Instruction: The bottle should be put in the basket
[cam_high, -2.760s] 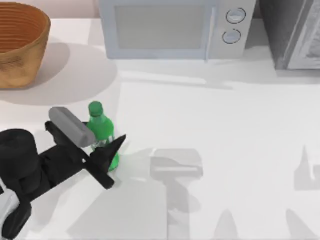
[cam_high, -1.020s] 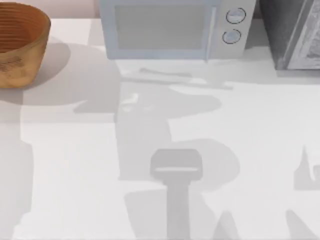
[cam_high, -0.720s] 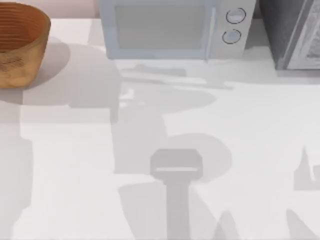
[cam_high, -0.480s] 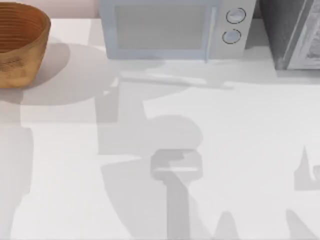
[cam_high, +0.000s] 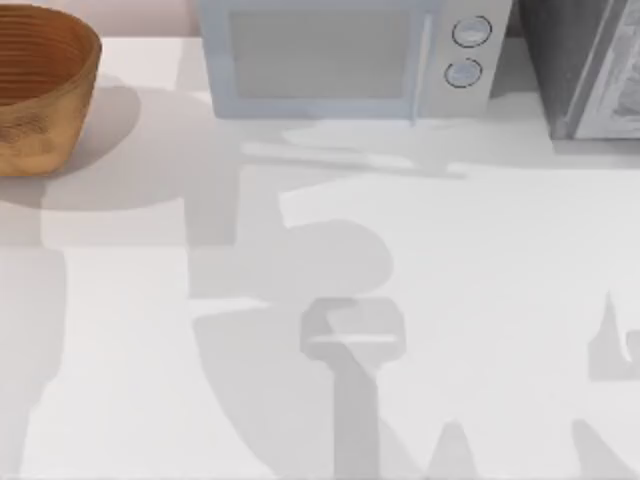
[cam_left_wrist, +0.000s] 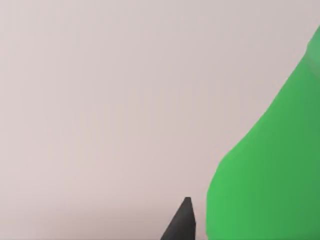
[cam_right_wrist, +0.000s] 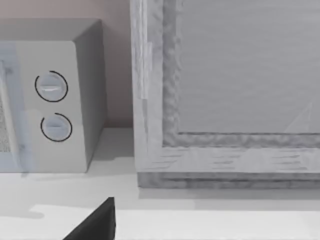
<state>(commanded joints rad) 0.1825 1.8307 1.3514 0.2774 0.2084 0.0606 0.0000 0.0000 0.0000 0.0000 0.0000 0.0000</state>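
The green bottle (cam_left_wrist: 270, 165) looms close in the left wrist view, against a plain pale wall. My left gripper (cam_left_wrist: 250, 235) is shut on it, and one black fingertip (cam_left_wrist: 182, 222) shows right beside its body. The orange-brown wicker basket (cam_high: 40, 90) stands at the table's far left corner in the top view, and its visible inside holds nothing. A dark edge of my right gripper (cam_right_wrist: 95, 225) shows in the right wrist view, facing the back right of the table.
A white microwave (cam_high: 340, 55) with two round knobs (cam_right_wrist: 50, 87) stands along the back edge. A grey cabinet (cam_right_wrist: 225, 90) rises at the back right. Broad arm shadows (cam_high: 290, 270) lie across the white tabletop, right of the basket.
The left arm and the bottle, on the table 2.8 s ago, have left the top view. Over the last second the large shadow on the table has slid left.
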